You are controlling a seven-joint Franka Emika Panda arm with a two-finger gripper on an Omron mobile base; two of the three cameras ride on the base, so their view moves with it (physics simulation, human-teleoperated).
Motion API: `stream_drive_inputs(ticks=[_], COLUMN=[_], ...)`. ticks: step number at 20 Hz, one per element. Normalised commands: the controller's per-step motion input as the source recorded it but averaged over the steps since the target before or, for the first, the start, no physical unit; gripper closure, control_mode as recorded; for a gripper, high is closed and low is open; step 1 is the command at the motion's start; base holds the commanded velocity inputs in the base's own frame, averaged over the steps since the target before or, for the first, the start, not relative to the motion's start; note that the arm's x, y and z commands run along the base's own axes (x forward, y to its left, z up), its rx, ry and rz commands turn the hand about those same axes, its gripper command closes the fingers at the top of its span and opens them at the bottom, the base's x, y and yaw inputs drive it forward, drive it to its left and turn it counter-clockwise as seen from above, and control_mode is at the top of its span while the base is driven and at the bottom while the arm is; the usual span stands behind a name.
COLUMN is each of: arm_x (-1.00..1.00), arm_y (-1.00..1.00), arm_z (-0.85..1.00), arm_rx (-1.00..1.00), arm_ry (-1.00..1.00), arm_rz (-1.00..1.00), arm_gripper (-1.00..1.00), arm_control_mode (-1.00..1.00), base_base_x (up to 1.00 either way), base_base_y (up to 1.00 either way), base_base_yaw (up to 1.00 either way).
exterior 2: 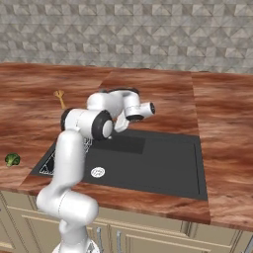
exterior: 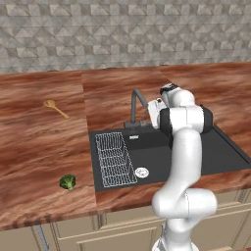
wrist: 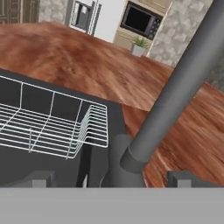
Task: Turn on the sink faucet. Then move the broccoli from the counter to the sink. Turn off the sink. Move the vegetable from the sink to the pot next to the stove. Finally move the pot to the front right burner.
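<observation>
One broccoli [exterior: 67, 182], one faucet [exterior: 137, 109], one wooden spoon [exterior: 55, 108].

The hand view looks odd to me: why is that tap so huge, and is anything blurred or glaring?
Hand view: the sink faucet looms large because the camera sits close; the counter grain looks smeared. Left base view: sharp, even light, soft sheen on wood, no harsh glare.

A reddish-brown wood-grain counter [exterior: 44, 147] carries a matte black sink [exterior: 220, 152] with a white wire rack [exterior: 113, 159] on its left side and a round silver drain [exterior: 141, 172] beside it. The dark grey faucet [exterior: 136, 105] rises at the sink's back edge, and the white arm's hand sits just right of its spout. A small broccoli [exterior: 67, 182] lies near the counter's front edge, left of the sink. A wooden spoon [exterior: 55, 108] lies farther back.
</observation>
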Motion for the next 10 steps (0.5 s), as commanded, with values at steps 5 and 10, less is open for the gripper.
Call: stream_drive_inputs(ticks=[5, 10], arm_x=[0.16, 0.19], arm_y=[0.0, 0.07], arm_z=[-0.21, -0.14], arm_rx=[0.03, 0.02], arm_ry=[0.0, 0.0], arm_rz=[0.05, 0.0], arm_gripper=[-1.0, -1.0], arm_control_mode=[-1.0, -1.0], base_base_x=[0.0, 0.0], base_base_y=[0.0, 0.0], base_base_yaw=[0.0, 0.0])
